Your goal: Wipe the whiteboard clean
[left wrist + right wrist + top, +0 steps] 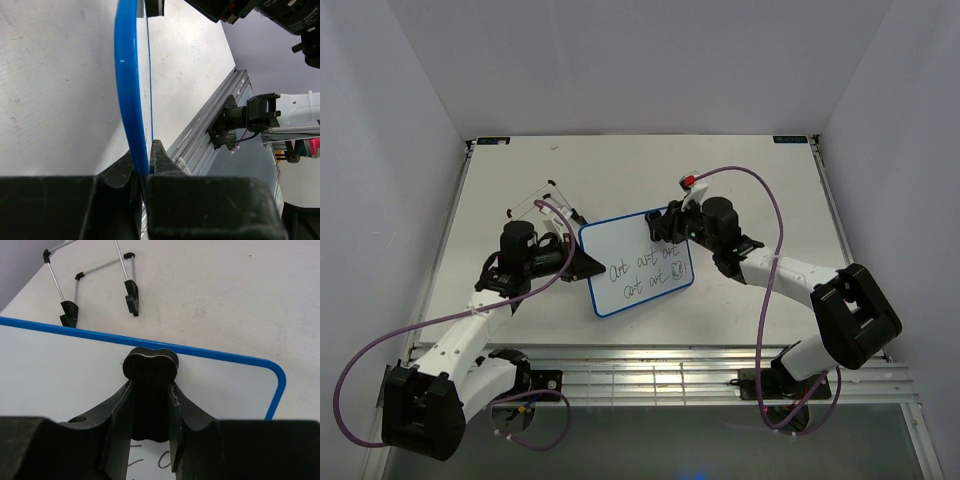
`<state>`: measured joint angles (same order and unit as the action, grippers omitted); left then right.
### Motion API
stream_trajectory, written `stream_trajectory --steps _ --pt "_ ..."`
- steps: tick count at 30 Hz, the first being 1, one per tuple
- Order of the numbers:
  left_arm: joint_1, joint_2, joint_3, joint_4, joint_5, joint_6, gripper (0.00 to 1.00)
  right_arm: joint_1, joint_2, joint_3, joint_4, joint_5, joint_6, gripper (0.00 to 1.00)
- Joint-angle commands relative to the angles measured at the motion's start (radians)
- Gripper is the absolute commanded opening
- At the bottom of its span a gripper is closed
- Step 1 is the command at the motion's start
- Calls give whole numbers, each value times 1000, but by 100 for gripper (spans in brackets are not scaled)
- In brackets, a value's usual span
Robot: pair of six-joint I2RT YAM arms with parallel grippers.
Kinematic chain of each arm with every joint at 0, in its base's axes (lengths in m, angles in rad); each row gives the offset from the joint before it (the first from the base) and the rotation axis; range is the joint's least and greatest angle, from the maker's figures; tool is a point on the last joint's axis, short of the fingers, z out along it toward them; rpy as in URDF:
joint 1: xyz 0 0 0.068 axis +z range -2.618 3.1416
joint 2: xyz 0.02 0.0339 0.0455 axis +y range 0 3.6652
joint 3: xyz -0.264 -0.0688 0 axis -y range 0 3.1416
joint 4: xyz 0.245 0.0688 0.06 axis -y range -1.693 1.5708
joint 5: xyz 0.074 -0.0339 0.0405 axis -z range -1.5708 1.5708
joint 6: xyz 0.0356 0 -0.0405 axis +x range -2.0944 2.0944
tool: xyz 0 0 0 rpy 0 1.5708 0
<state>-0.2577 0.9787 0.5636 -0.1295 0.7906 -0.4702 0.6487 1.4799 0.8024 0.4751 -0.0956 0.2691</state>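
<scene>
left pincer [145, 160] clamps blue-rimmed white rectangular whiteboard [638, 265]; right pincer [150, 387] grips small black eraser block [150, 362] at its rim. Press flat, sweep evenly over black scribbles [645, 272].

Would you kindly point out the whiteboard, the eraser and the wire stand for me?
whiteboard [610, 243], top external view, on its bare white face.
eraser [150, 365], right wrist view, on its rounded end.
wire stand [132, 294], right wrist view, on a black foot.
</scene>
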Motion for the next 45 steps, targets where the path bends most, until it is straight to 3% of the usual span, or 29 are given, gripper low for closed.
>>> stream_trajectory --steps 1,5,11,19,27,33,38,45 --pt "-49 -18 12 19 196 108 0 -105 17 -84 -56 91 33 8" --pt "-51 -18 12 21 196 108 0 -185 -3 -155 -40 77 51 8" --pt "-49 -15 13 19 193 108 0 -190 -7 -178 5 -9 51 8" --pt "-49 -5 13 28 214 107 0 -3 -46 -114 111 -44 47 8" --pt "-49 -5 10 34 216 102 0 233 48 61 158 -41 -22 8" --pt "-51 -5 12 34 196 96 0 348 79 66 197 13 -42 8" --pt "-49 -9 13 16 147 93 0 359 -76 -87 212 135 12 8" --pt "-49 -14 19 1 111 90 0 359 -256 -228 56 238 27 8"
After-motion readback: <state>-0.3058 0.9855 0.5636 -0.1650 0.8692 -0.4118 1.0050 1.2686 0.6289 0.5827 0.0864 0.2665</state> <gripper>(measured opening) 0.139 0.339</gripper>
